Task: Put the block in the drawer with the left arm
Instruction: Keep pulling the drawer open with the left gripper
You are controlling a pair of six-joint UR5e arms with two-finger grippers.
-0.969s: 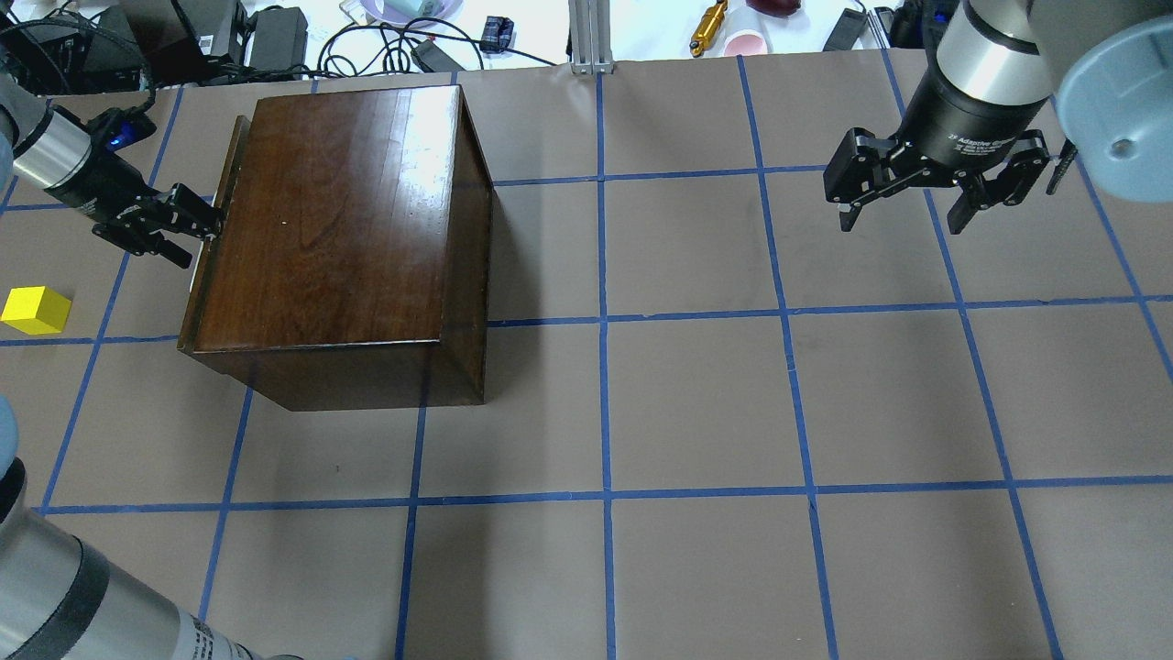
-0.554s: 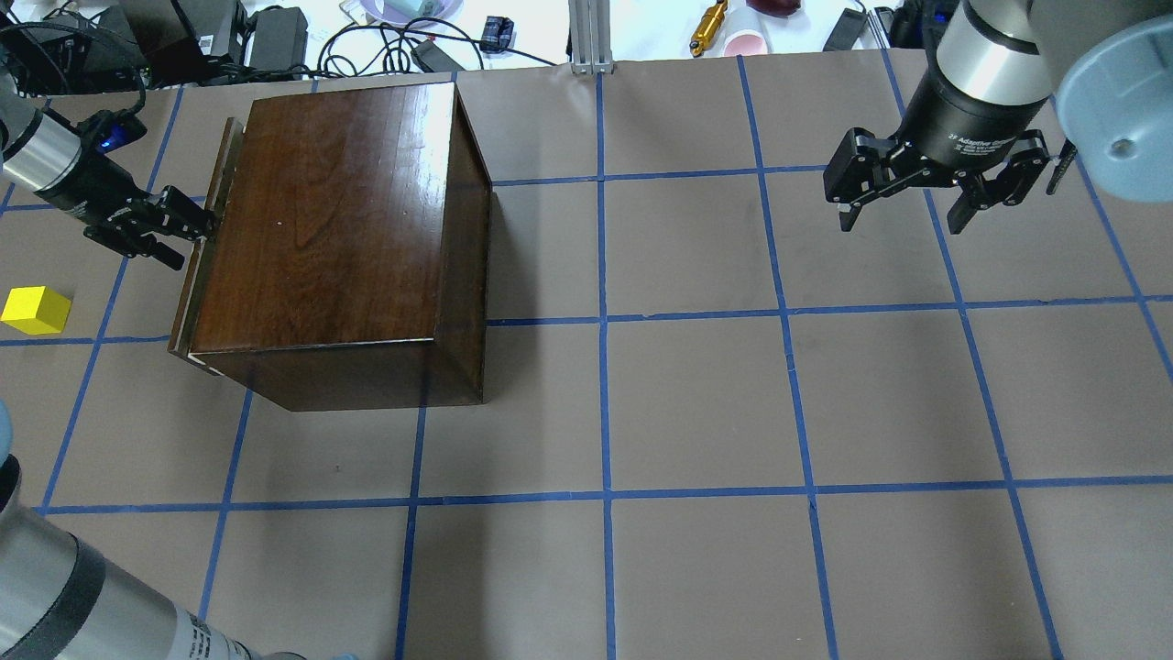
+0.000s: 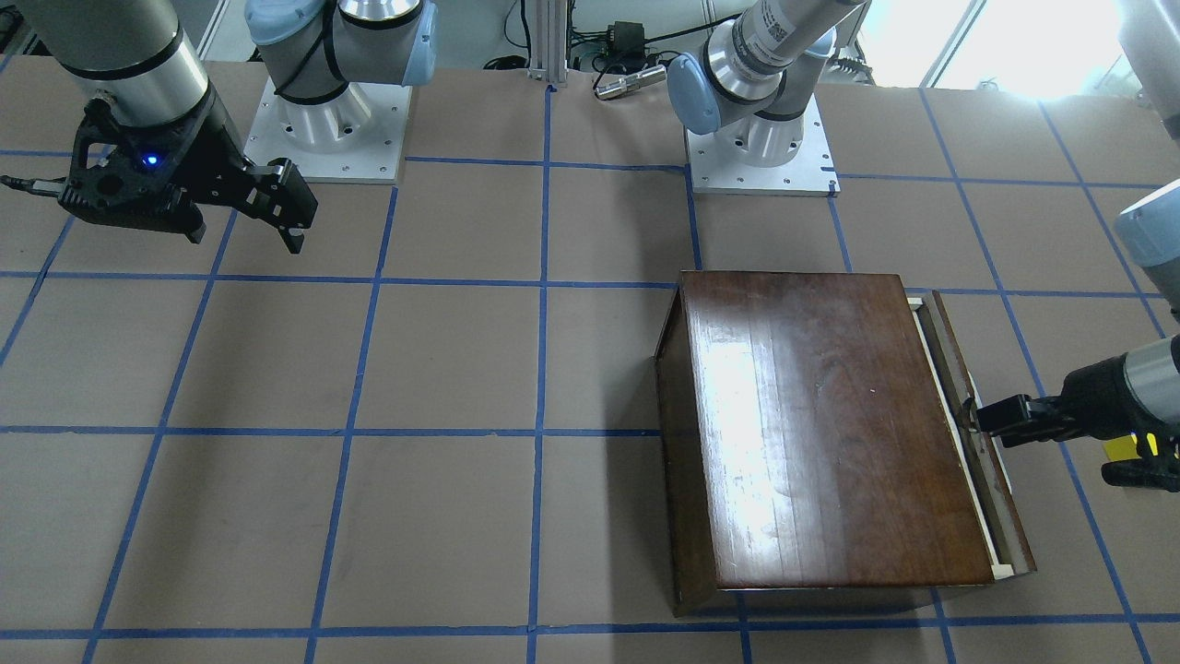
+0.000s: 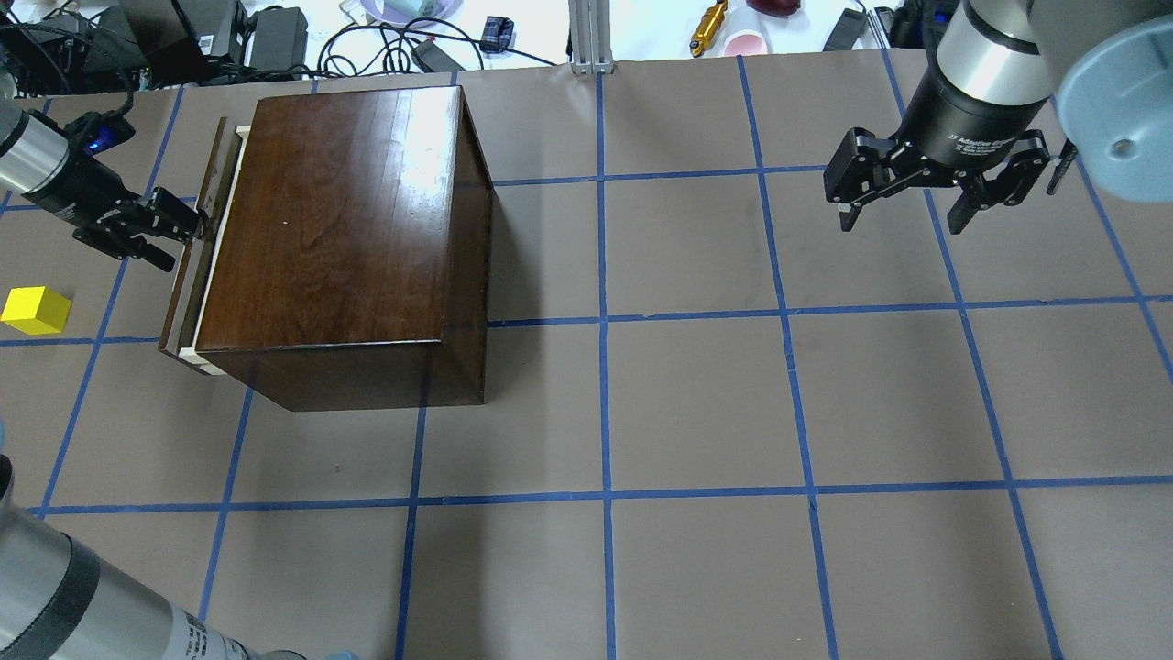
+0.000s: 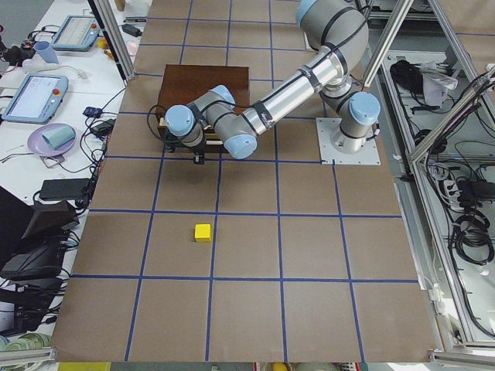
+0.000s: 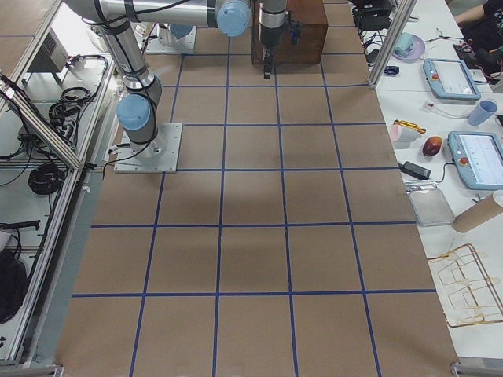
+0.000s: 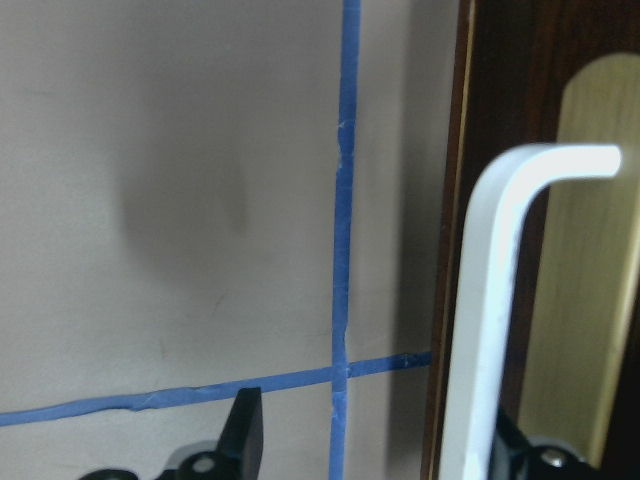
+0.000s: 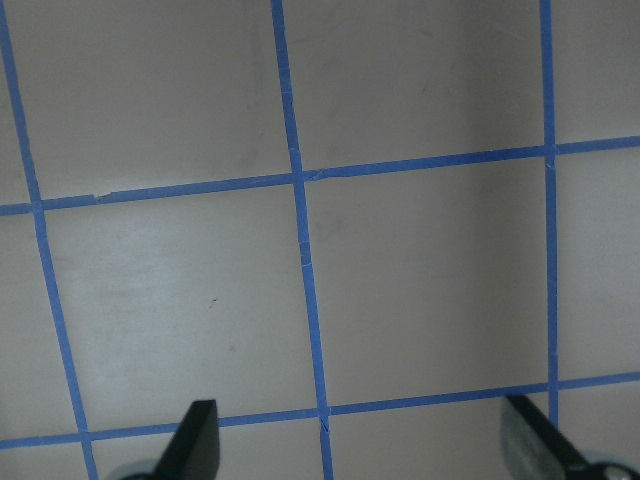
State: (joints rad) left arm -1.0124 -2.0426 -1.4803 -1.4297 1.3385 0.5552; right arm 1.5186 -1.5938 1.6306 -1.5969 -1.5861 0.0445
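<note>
1. The step in hand is opening the drawer (image 4: 183,293). It stands only a crack out of the wooden cabinet (image 4: 339,229) near the far left corner of the surface (image 4: 696,403).
2. My left jaws (image 4: 183,240) are spread and straddle its white handle (image 7: 490,300), hooked rather than clamped.
3. The yellow block (image 4: 35,310) sits untouched by the left edge.
4. Next, I judge: draw the drawer well out, let go, then fetch the block.
5. My right jaws (image 4: 903,223) are spread and empty; the print on their body reads "2F Adaptive", the rest unclear.
</note>
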